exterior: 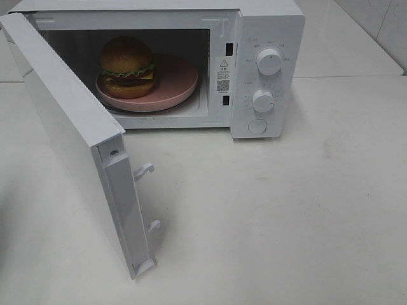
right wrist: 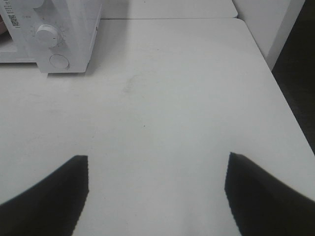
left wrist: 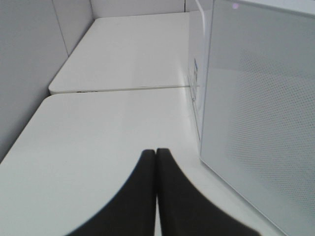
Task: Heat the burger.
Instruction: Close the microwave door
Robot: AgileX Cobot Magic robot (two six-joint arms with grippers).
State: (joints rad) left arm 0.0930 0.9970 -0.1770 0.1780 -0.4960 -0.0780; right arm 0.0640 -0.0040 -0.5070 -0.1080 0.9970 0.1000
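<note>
Your burger (exterior: 128,67) sits inside the microwave (exterior: 267,25), towards the left of its pink plate (exterior: 172,86), upright and clear of the cavity walls, so the loading looks done. The door (exterior: 63,127) stands wide open, swung out towards you on the left, with its two latch hooks (exterior: 145,170) sticking out from the free edge; heating cannot start until that door is shut. The left gripper (left wrist: 156,152) has its fingers pressed together with nothing between them. It hangs low over the table (exterior: 286,222), just beside a white perforated panel that I take to be the door's outer face, which would suit a flat push to close it. The right gripper (right wrist: 156,160) is spread wide and empty over bare tabletop, well apart from the microwave, whose lower knob (right wrist: 47,34) and round button (right wrist: 59,61) show near the corner of its view. That spread would suit turning a knob afterwards. You have open table in front of the control panel, and the upper knob (exterior: 269,61) is unobstructed. Mind the door's sweep: its free edge and hooks cross the space in front of the cavity.
</note>
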